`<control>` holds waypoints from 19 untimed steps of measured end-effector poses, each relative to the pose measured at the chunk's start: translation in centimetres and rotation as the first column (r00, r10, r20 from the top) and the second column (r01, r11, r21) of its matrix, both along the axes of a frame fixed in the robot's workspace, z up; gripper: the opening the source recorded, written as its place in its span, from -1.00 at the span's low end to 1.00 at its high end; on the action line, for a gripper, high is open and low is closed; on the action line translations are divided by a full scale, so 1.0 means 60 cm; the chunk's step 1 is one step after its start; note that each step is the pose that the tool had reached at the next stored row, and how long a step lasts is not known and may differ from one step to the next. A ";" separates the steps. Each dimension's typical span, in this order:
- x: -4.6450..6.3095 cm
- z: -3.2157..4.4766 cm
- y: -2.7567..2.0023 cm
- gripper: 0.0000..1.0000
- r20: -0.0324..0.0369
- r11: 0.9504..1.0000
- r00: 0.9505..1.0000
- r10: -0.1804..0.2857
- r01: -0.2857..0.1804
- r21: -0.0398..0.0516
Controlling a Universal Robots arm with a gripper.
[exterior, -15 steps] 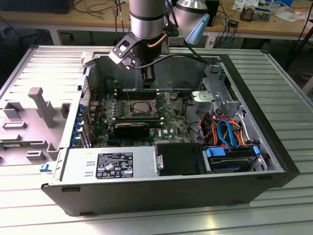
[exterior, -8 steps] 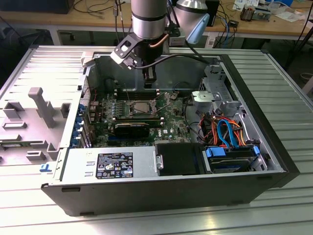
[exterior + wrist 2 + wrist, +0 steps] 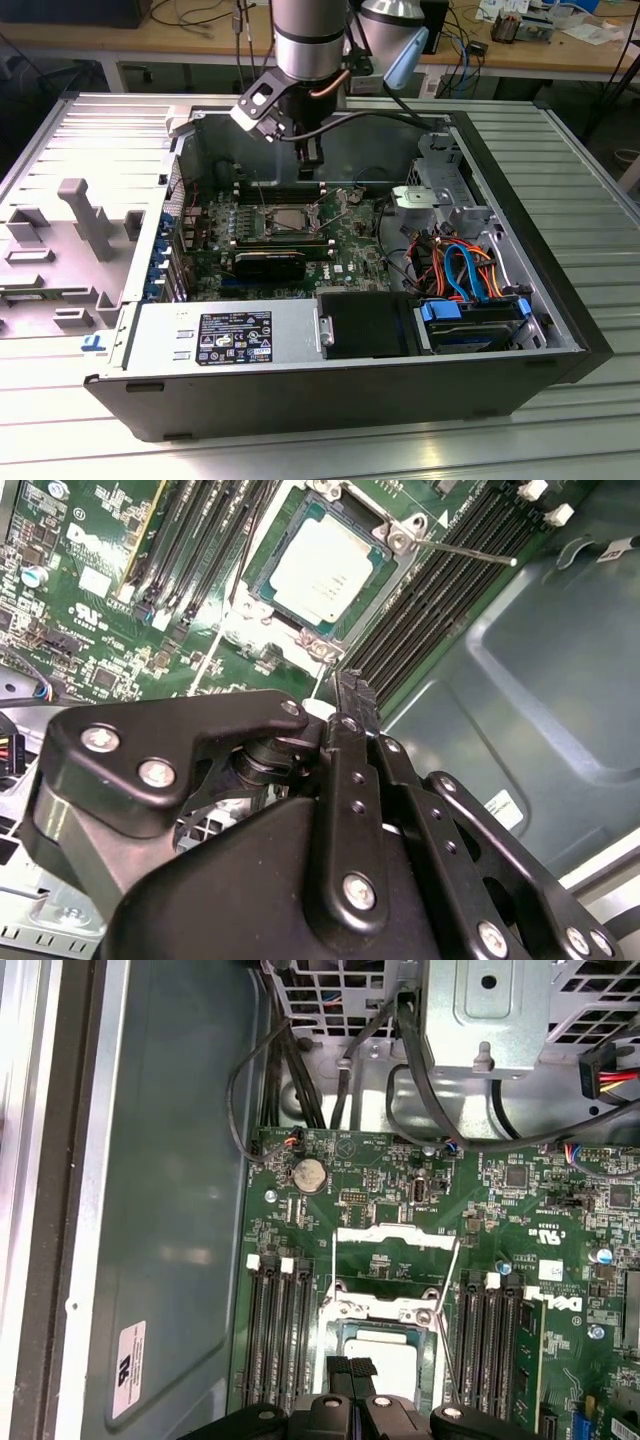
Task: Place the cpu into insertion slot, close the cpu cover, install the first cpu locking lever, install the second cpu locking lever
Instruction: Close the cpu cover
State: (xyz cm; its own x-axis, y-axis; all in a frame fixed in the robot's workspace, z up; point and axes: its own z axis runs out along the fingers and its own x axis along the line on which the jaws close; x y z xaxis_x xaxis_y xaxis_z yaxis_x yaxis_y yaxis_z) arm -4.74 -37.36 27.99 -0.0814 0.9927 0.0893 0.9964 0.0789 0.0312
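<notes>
The cpu [image 3: 320, 570] lies seated in the insertion slot [image 3: 262, 588] on the motherboard [image 3: 100, 630]. The cpu cover [image 3: 395, 537] is still open, swung up off the cpu's edges. A thin locking lever [image 3: 465, 550] juts free beside the cover. The end effector [image 3: 348, 685] hovers just above the slot's corner, fingers pressed together and holding nothing. Judged so, its narrow tip suits pushing a lever.
</notes>
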 end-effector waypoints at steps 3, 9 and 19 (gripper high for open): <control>0.004 0.000 0.0000 -0.79 -0.001 1.000 1.000 0.000 0.000 0.003; 0.013 0.000 -0.0001 -0.79 -0.002 1.000 1.000 0.000 0.000 0.006; 0.025 -0.001 -0.0273 -0.79 -0.004 1.000 1.000 0.000 0.000 0.006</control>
State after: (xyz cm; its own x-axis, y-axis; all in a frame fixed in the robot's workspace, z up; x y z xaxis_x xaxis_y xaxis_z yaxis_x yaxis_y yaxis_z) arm -3.27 -39.00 27.94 -0.0811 0.9921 0.0957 0.9965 0.0788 0.0273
